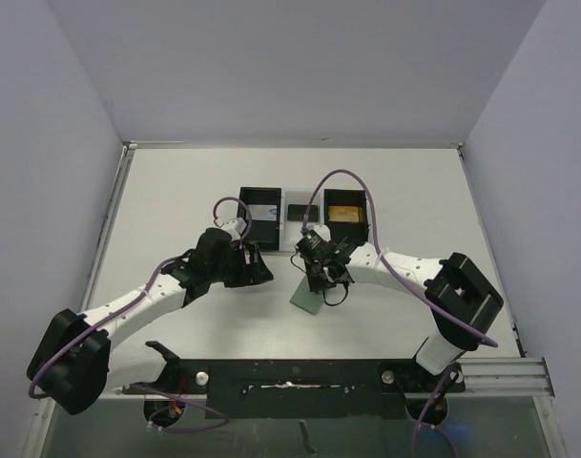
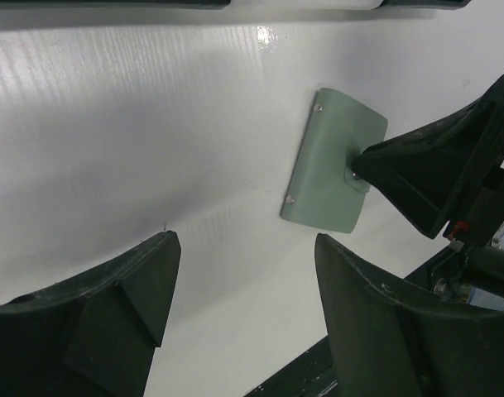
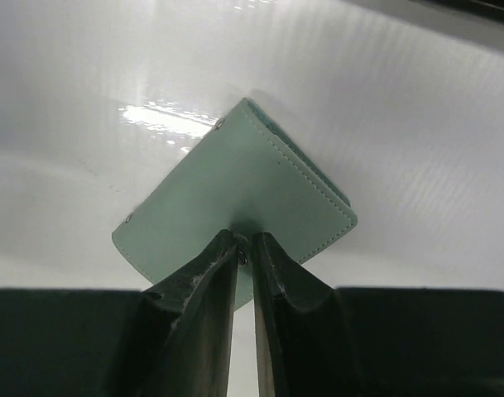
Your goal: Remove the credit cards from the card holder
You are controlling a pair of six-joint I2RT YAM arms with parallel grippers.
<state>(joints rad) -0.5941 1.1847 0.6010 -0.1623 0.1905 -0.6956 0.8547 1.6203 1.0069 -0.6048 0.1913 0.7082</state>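
**A:** Where's the card holder (image 1: 307, 301) seen?

**B:** On the table (image 1: 176, 191), betw. the two arms, on the near side of the tray (image 1: 244, 205) and apart from it. The grey-green outside is turned up and it's folded shut. No cards are shown.

**A:** And the right gripper (image 3: 245, 241)?

**B:** Closed almost fully. Its fingers (image 3: 206, 273) are pinched on the holder's edge at the closing tab (image 2: 356, 172), and only a sliver of gap is seen betw. them.

**A:** The left gripper (image 2: 245, 256)?

**B:** Partly open, nothing held. It's placed near the holder on its left side, not touching.

**A:** Step in hand?

**B:** Judged as opening: the tab is to be pulled free so the flap can be folded back. The pockets aren't yet exposed.

**A:** How's it done well?

**B:** The tab should be peeled up and away from the snap, not dragged sideways, else the whole holder gets slid along the table. The body ought to be pinned by the left gripper near the fold, w/o the flap being covered. Only the tab should be gripped, since nothing is opened if both layers are pinched. Whether one layer or two is caught can't be told.
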